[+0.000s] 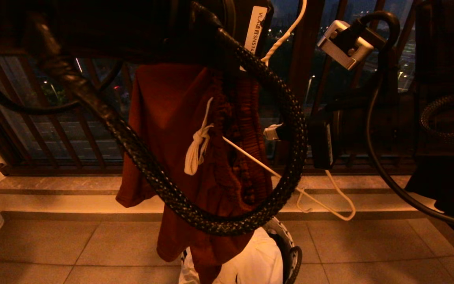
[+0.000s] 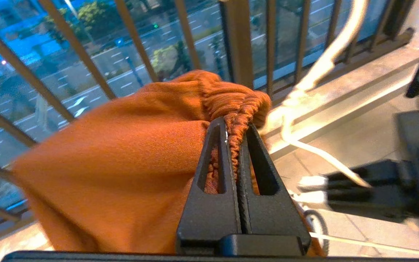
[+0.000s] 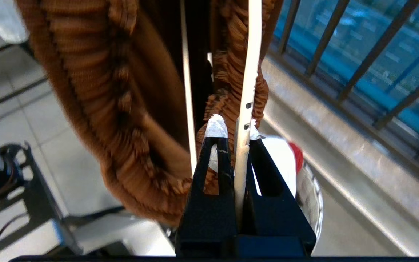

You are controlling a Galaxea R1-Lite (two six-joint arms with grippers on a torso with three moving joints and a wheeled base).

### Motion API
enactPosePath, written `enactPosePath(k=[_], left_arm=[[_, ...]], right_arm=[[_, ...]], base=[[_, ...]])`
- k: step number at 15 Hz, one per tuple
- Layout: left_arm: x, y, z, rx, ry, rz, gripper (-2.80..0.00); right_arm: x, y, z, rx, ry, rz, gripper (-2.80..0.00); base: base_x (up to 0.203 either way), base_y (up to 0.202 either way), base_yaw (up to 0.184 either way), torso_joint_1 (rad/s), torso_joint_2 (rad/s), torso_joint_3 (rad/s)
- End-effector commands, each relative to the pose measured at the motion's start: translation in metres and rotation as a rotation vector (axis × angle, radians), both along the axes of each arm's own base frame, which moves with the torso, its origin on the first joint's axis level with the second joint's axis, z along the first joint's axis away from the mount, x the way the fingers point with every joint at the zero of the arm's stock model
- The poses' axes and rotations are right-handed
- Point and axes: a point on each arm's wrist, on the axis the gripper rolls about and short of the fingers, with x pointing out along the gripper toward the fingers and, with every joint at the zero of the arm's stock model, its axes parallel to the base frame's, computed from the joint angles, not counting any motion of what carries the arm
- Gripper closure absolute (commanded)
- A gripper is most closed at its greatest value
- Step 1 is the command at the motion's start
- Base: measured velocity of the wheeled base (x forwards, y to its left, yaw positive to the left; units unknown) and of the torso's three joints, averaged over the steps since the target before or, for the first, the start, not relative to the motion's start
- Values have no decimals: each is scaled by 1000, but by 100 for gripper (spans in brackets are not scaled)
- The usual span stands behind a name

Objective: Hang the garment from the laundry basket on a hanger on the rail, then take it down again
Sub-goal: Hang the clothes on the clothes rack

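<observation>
Head view: shorts (image 1: 164, 130) hang mid-air before the dark railing (image 1: 73, 134), above the basket (image 1: 286, 240); wire hanger (image 1: 321, 203) juts out beside them. Left wrist view: left end effector (image 2: 235, 127) pinches the waistband (image 2: 236, 105). Right wrist view: right end effector (image 3: 233, 129) is clamped on the hanger's wire (image 3: 249, 72), just beside the waistband.

Head view: high, looking forward and down past a braided cable (image 1: 227, 213) close to the lens, toward the barred railing (image 1: 73, 130) and tiled floor (image 1: 369, 248). Left wrist view: right behind its fingers (image 2: 216, 171), very near the garment (image 2: 122, 153), facing the railing. Right wrist view: equally close, facing the hanger (image 3: 247, 91). All three share garment and hanger.
</observation>
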Motion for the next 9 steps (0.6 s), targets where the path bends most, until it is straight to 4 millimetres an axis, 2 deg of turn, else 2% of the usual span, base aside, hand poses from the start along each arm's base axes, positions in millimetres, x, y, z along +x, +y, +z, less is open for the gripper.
enactPosePath(k=[1, 9], left_arm=[[-2, -3, 0, 3, 1, -9, 0], [-10, -7, 1, 42, -29, -41, 0]], right_arm=[[1, 2, -1, -1, 3, 10, 0], [5, 8, -3, 61, -35, 91, 0]], base=[[0, 0, 0, 0, 0, 0], [0, 0, 0, 0, 0, 0]])
